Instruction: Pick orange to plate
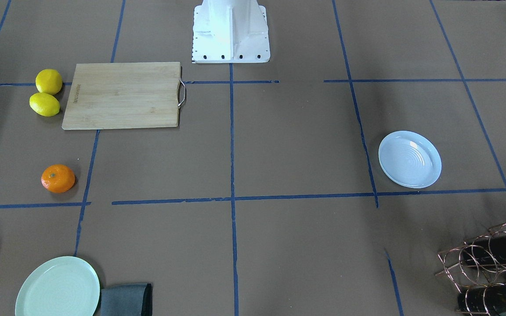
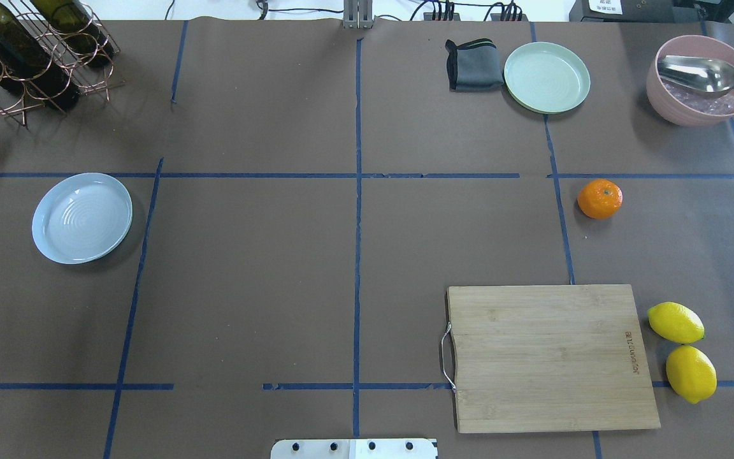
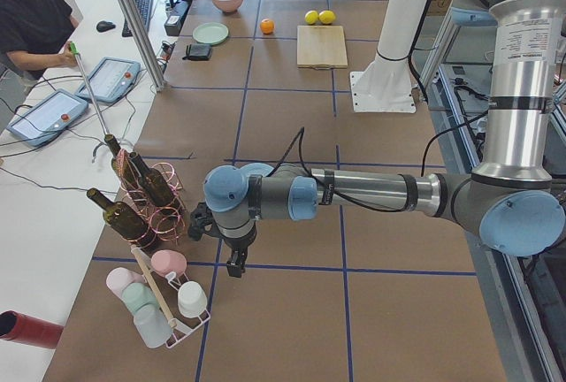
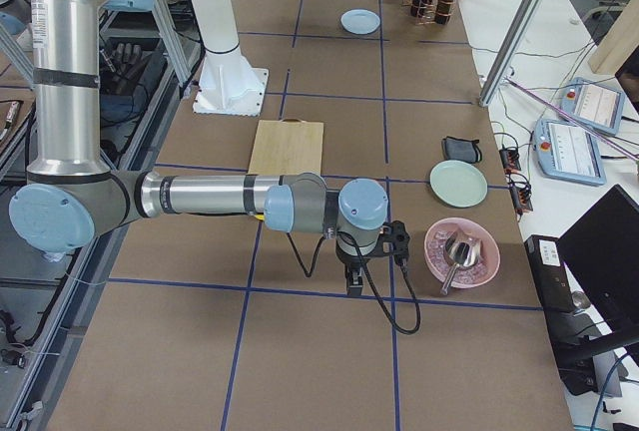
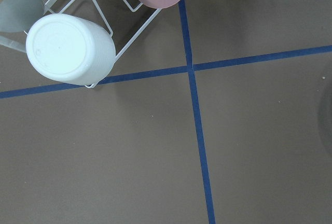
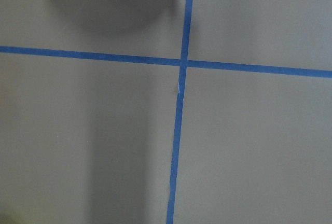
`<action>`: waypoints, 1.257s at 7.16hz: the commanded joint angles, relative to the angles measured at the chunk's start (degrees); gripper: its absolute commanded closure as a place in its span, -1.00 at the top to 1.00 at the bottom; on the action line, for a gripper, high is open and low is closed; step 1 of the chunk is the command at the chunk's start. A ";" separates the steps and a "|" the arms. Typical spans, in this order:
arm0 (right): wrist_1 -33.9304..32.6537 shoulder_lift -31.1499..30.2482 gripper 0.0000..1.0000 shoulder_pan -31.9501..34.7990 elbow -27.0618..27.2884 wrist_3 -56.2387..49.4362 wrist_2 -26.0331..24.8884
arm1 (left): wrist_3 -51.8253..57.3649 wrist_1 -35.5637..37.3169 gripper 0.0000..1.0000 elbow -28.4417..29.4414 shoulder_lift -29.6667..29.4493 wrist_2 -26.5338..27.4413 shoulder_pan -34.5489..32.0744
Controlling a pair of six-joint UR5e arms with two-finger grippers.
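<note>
Orange [image 2: 599, 198], at cutting board's [image 2: 552, 357] 1 o'clock overhead, appears light, firm, roll-prone; grasp across its middle; left gripper [image 3: 235, 267] and right gripper [image 4: 351, 283] openings cannot be told.

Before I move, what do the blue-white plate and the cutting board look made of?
Plate: glazed ceramic, or maybe melamine; glossy, going by the highlights on its ripple rings. Cutting board: bamboo or wood, matte, with visible grain strips.

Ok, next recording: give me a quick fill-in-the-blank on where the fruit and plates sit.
The orange lies on the bare ____.
Beside the cutting board lie ____ lemons.
The bluish-white plate holds ____.
The grey cloth lies beside the other plate, which is pale ____.
Missing: table; two; nothing; green.
</note>
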 commanded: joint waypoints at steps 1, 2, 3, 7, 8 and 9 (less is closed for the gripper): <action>-0.07 0.03 1.00 0.00 0.50 -0.04 0.05 | 0.00 -0.09 1.00 -0.19 0.07 0.01 -0.08; -0.07 0.03 1.00 0.00 0.85 -0.04 0.14 | -0.09 -0.17 1.00 -0.98 -0.80 0.01 0.01; -0.07 0.03 1.00 0.00 1.47 0.05 0.14 | -0.09 -0.35 1.00 -1.42 -2.90 0.01 0.10; -0.16 0.82 1.00 -0.26 3.23 0.66 0.66 | -0.70 -8.83 1.00 -6.08 -7.22 -0.78 5.16; -0.16 2.91 1.00 -0.27 3.67 0.92 2.06 | -0.62 -10.27 1.00 -5.65 -7.66 -0.78 6.59; -0.25 3.80 1.00 -0.27 2.28 1.19 2.51 | -0.79 -12.02 1.00 -5.21 -9.84 -0.52 9.13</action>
